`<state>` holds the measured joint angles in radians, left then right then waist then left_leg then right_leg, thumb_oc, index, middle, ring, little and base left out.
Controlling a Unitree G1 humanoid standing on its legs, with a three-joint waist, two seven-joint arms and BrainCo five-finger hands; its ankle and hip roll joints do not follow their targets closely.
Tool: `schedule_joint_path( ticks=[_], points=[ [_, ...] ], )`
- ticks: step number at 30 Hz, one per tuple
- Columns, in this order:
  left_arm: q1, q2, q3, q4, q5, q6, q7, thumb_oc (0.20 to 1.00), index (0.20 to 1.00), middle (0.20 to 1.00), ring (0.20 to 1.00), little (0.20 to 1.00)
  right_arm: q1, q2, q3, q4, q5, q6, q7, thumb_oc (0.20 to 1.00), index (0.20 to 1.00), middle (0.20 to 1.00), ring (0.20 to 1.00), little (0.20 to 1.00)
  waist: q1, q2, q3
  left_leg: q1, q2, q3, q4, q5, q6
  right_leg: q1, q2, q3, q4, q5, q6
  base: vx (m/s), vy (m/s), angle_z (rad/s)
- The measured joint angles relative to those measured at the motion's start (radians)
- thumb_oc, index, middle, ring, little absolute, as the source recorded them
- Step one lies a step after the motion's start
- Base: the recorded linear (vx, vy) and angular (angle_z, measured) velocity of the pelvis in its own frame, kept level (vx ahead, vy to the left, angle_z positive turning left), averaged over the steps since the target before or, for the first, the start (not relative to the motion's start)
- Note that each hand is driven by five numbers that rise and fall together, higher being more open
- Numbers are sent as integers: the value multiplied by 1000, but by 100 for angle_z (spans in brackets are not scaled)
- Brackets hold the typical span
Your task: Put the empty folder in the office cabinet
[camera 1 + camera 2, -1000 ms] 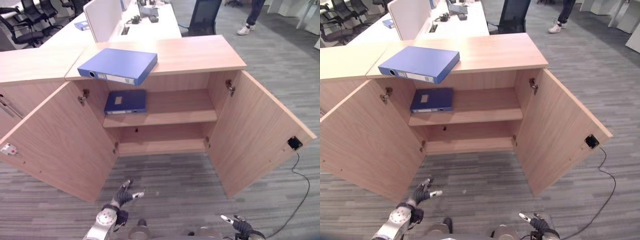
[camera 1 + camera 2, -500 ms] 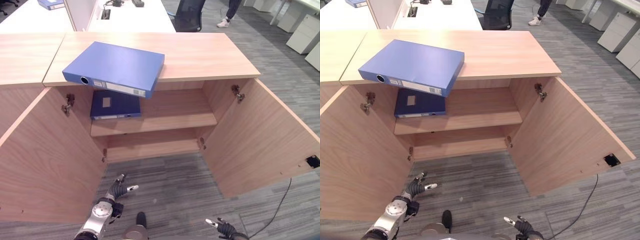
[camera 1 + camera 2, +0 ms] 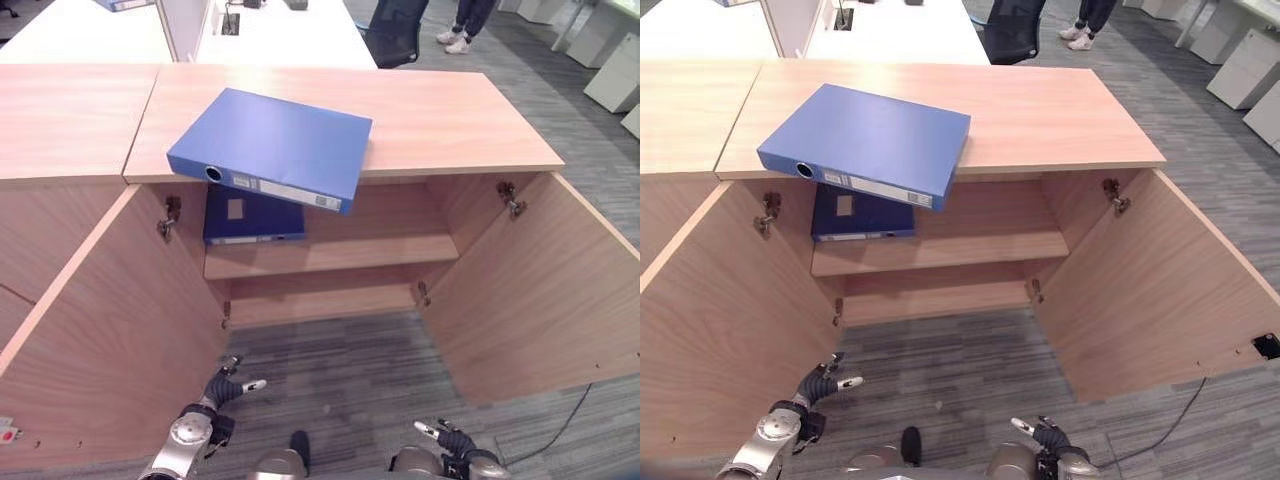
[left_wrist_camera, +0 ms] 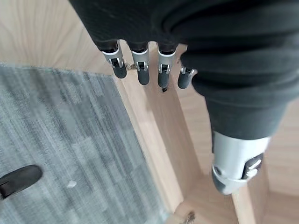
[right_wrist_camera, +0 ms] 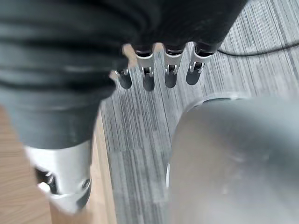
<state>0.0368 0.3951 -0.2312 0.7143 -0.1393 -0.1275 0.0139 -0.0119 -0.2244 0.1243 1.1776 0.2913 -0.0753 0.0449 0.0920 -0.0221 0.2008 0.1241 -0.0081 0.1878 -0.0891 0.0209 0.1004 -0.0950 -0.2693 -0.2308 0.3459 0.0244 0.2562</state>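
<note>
A light blue folder (image 3: 268,147) lies flat on top of the wooden office cabinet (image 3: 440,115), its front corner jutting over the edge above the open compartment. A second, darker blue folder (image 3: 252,216) lies on the cabinet's upper shelf (image 3: 370,250) at the left. Both doors stand wide open. My left hand (image 3: 222,391) hangs low near the floor in front of the left door (image 3: 110,330), fingers (image 4: 140,70) relaxed and holding nothing. My right hand (image 3: 448,439) is low at the bottom right, open and holding nothing too.
The right door (image 3: 540,290) swings out toward me at the right. Grey carpet (image 3: 350,370) lies between the doors. A neighbouring cabinet (image 3: 60,110) adjoins at the left. Behind are white desks (image 3: 280,30), a dark chair (image 3: 395,25) and a person's legs (image 3: 470,20).
The camera has shifted, so the whole scene sits further right in the pictures. Both hands stay low and open; the folders have not moved.
</note>
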Motion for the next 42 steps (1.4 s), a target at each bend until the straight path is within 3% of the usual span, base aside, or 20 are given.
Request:
schedule_joint_path(
  ticks=[1, 4, 7, 9, 10, 11, 15, 24, 30, 34, 36, 41, 42],
  points=[
    [0, -1, -3, 0, 0, 0, -1, 1000, 1000, 1000, 1000, 1000, 1, 0, 0, 0, 0, 1, 0, 1000, 1000, 1000, 1000, 1000, -1, -6, -3, 1, -7, -1, 0, -8, -16, -20, -2, -4, -72, 1, 1, 152, -87, 5],
    [2, -11, -4, 1, 0, 0, 0, 1000, 1000, 1000, 1000, 1000, 11, -1, 0, 0, 0, 1, -2, 1000, 1000, 1000, 1000, 1000, -32, -12, -8, 3, -27, -27, 0, -12, -18, -21, 5, 25, -308, 44, 15, 110, -70, 22],
    [22, -31, -3, 0, 0, -4, 0, 1000, 1000, 1000, 1000, 1000, 56, 8, 2, 2, 0, 2, -1, 1000, 1000, 1000, 1000, 1000, -47, -23, -29, 31, -34, -51, -2, -22, -34, 7, 20, 72, -311, 75, -6, 117, -94, 42],
    [52, -23, -2, -4, 0, -5, 0, 1000, 1000, 1000, 1000, 1000, 77, 17, 2, 1, 0, 2, -1, 1000, 1000, 1000, 1000, 1000, -40, -68, -60, 49, -54, -57, 0, -34, -61, 50, 24, 84, -339, 130, -70, 70, -76, -7],
    [61, -35, -3, 11, 0, -3, 3, 1000, 1000, 1000, 1000, 1000, 77, 11, 2, 2, -1, 2, -1, 1000, 1000, 1000, 1000, 1000, -28, -70, -69, 58, -45, -52, 0, -43, -77, 80, 41, 83, -385, 140, -118, 74, -101, -26],
    [77, -56, -12, 4, 1, -4, -2, 1000, 1000, 1000, 1000, 1000, 68, -9, 3, -2, -1, -2, -2, 1000, 1000, 1000, 1000, 1000, -38, -40, -76, 56, -11, -53, 0, -47, -101, 109, 80, 79, -434, 152, -137, 80, -104, -23],
    [70, -81, -11, -2, 1, -6, -1, 1000, 1000, 1000, 1000, 1000, 67, -33, 4, -1, -2, 1, -2, 1000, 1000, 1000, 1000, 1000, -43, -1, -93, 59, 44, -62, -3, -47, -136, 120, 130, 59, -435, 136, -161, 64, -65, 5],
    [62, -78, -10, -14, 1, -6, -1, 1000, 1000, 1000, 1000, 1000, 86, -33, 3, 0, -2, 1, -1, 1000, 1000, 1000, 1000, 1000, -39, -3, -97, 63, 60, -83, -10, -47, -152, 133, 143, 46, -441, 119, -170, 46, -44, 6],
    [75, -60, -4, -146, 75, 0, 19, 1000, 1000, 1000, 1000, 1000, 88, -32, 7, 0, -7, 1, -1, 1000, 1000, 1000, 1000, 1000, -31, -4, -103, 66, 65, -108, -10, -40, -154, 152, 144, 21, -441, 118, -172, 17, -34, 13],
    [82, -19, 55, -284, 218, -22, 107, 1000, 1000, 1000, 1000, 1000, 100, -29, 5, 0, -7, -1, -5, 1000, 1000, 1000, 1000, 1000, 2, -6, -118, 70, 69, -139, -10, -35, -157, 171, 146, -9, -441, 116, -179, 25, -53, 23],
    [133, 68, 90, -430, 393, -14, 171, 1000, 1000, 1000, 1000, 1000, 93, -18, 2, -14, -8, -13, -17, 1000, 1000, 1000, 1000, 1000, 27, -13, -128, 71, 73, -146, -10, -34, -159, 177, 148, -19, -441, 112, -179, 20, -54, 11],
    [133, 113, 157, -505, 573, -15, 259, 1000, 1000, 1000, 1000, 1000, 112, -13, 19, -12, -45, -24, -26, 1000, 1000, 1000, 1000, 1000, 58, -21, -132, 69, 70, -163, -10, -34, -161, 185, 144, -34, -441, 106, -172, 11, -31, 11],
    [146, 171, 172, -607, 656, -7, 278, 1000, 1000, 1000, 1000, 1000, 122, -6, 29, -11, -47, -24, -24, 1000, 1000, 1000, 1000, 1000, 59, -31, -136, 65, 71, -169, -10, -34, -164, 184, 144, -40, -441, 105, -172, 12, -24, 6]
  ],
)
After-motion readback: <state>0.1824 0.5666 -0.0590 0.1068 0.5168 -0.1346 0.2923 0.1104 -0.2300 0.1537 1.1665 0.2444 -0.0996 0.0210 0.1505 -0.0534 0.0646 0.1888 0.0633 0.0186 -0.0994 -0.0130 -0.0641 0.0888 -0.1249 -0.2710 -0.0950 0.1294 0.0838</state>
